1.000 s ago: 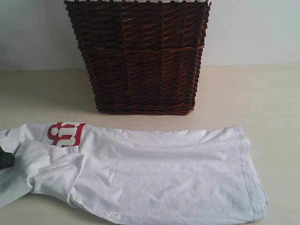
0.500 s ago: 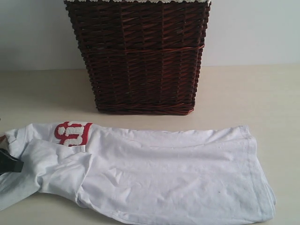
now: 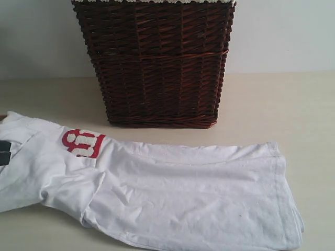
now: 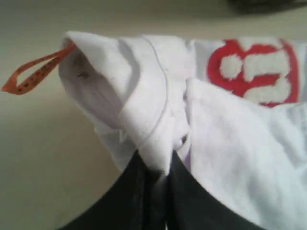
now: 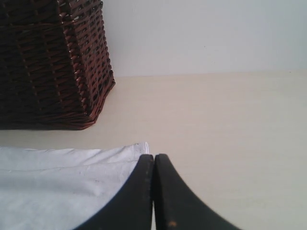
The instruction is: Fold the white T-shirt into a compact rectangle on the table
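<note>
The white T-shirt (image 3: 183, 193) lies folded lengthwise along the front of the table (image 3: 282, 104), with its red-outlined lettering (image 3: 84, 143) towards the left. My left gripper (image 4: 160, 167) is shut on a bunch of white cloth at the collar end, close to the orange tag (image 4: 33, 74) and the lettering (image 4: 254, 67). In the exterior view only a dark bit of the left gripper (image 3: 4, 152) shows at the left edge. My right gripper (image 5: 154, 157) is shut, its fingers pressed together beside the hem corner of the T-shirt (image 5: 57, 187). No cloth shows between them.
A dark wicker basket (image 3: 157, 63) with white lace trim stands at the back middle against the pale wall (image 5: 201, 33). The same basket (image 5: 48, 62) shows in the right wrist view. Bare table (image 5: 230, 124) stretches right of the shirt.
My left gripper has drawn the collar end up and towards the back left. The bunched sleeve has spread flatter, the lettering has shifted, and the hem end has moved slightly.
</note>
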Robot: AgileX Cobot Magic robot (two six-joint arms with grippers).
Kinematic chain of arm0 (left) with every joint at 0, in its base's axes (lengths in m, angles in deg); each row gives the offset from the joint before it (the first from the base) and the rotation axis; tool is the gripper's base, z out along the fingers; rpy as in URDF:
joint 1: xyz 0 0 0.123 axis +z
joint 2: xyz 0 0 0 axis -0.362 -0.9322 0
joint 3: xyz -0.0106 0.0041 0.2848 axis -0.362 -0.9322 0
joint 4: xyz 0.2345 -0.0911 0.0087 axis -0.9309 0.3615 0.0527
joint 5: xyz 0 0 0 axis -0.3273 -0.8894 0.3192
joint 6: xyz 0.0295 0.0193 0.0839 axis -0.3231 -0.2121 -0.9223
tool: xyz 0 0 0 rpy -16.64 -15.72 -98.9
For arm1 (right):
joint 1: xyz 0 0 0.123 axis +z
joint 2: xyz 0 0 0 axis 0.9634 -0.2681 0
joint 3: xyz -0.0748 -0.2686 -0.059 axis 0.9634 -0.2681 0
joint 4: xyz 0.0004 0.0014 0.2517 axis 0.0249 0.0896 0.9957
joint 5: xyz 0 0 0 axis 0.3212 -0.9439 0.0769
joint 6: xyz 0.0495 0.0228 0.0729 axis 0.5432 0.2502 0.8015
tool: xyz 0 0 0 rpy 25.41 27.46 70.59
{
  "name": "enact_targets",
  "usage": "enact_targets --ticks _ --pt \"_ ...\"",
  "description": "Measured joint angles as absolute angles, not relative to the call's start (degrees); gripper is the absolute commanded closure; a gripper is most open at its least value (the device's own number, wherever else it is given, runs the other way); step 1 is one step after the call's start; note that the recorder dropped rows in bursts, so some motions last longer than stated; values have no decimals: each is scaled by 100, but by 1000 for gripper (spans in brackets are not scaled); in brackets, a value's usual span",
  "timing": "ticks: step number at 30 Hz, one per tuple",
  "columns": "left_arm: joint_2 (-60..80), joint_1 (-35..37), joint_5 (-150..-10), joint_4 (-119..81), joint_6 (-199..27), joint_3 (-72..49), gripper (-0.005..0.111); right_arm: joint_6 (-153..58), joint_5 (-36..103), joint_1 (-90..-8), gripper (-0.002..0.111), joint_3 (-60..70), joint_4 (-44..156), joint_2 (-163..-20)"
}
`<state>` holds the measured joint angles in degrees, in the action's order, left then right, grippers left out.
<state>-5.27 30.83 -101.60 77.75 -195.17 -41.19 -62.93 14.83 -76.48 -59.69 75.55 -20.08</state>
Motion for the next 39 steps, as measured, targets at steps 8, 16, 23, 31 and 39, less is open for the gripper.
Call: enact_targets --ticks 8,16,23,31,39 --pt "-333 3083 -10706 7775 -19552 -4119 107 -6293 1483 -7648 108 -5969 7555 -2008" --pt "-344 3206 -9853 7973 -19552 -4119 107 -6293 1483 -7648 108 -5969 7555 -2008" --pt "-391 4257 -9658 8042 -19446 -4119 107 -6293 1483 -7648 108 -5969 7555 -2008" --pt "-391 5314 -9664 8052 -19774 -4119 107 -6293 1483 -7648 108 -5969 7555 -2008" --pt "-191 5430 -10121 8052 -19867 -4119 107 -6293 1483 -7648 108 -5969 7555 -2008"
